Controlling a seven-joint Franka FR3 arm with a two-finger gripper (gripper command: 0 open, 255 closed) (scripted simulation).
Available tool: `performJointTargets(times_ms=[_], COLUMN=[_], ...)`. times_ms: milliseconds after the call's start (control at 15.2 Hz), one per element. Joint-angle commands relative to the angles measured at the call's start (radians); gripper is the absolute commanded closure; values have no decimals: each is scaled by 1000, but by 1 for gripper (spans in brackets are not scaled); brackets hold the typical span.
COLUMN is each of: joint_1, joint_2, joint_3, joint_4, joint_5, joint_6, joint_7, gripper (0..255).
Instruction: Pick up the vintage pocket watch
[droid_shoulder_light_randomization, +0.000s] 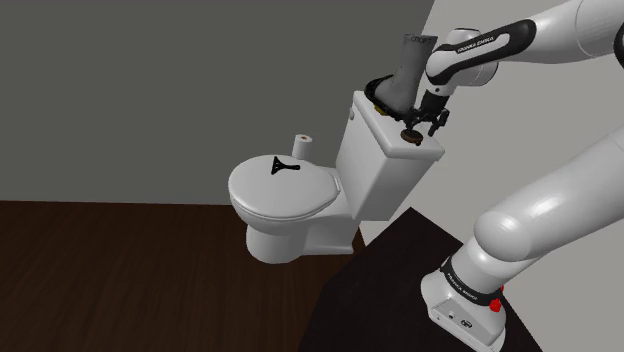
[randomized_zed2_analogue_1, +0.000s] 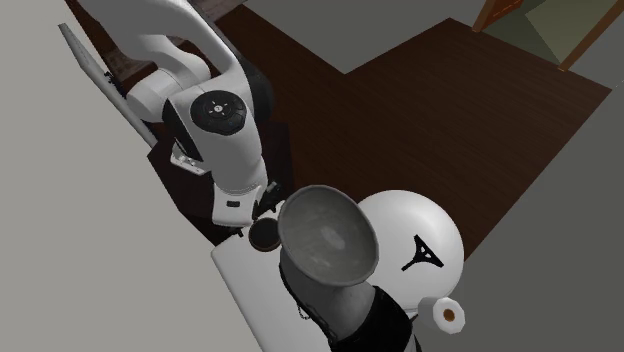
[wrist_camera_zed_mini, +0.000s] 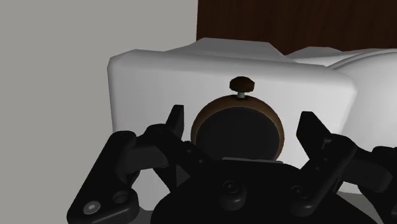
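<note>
**Claw open astride the watch on the toilet tank**

In the wrist view the gripper (wrist_camera_zed_mini: 242, 124) has its two black fingers (wrist_camera_zed_mini: 175, 124) standing apart, clamped on nothing. The pocket watch (wrist_camera_zed_mini: 236, 130) lies between them: round, brown-rimmed and dark-faced, with its knobbed crown pointing away from the hand. One finger stands just beside the rim and the other stands a little clear of it. I cannot tell if either touches.

The watch rests flat on the white tank lid (wrist_camera_zed_mini: 159, 76) of a toilet, near the end toward the stand. Just beyond it on the same lid stands a dark grey vase (randomized_zed2_analogue_1: 328, 235) with a wide flared mouth. It is upright, close beside the hand, and crowds the approach from that side. A dark ring lies around its foot; its nature cannot be made out.

Farther out, the closed white seat cover (droid_shoulder_light_randomization: 280, 190) carries a small black triangular object (droid_shoulder_light_randomization: 285, 165). A paper roll (droid_shoulder_light_randomization: 301, 147) stands behind the bowl, against the grey wall (droid_shoulder_light_randomization: 150, 90). The floor (droid_shoulder_light_randomization: 120, 270) is dark wood.

The arm (droid_shoulder_light_randomization: 560, 200) rises from the stand (droid_shoulder_light_randomization: 465, 300), arches high and bends back down at the wrist. The hand points down onto the tank lid.
</note>
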Motion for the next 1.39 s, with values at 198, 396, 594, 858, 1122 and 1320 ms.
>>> performJointTargets(times_ms=[198, 396, 594, 858, 1122, 1320], joint_1=[1, 0, 0, 1, 1, 1], joint_2=[28, 27, 27, 28, 0, -18], joint_3=[-5, -5, -5, -5, 0, 4], joint_4=[-27, -26, -27, -27, 3, 28], joint_5=[6, 5, 5, 6, 0, -3], joint_6=[54, 53, 53, 54, -3, -46], joint_7=[-3, -4, -4, -3, 1, 3], gripper=[0, 255, 255, 255, 255, 255])
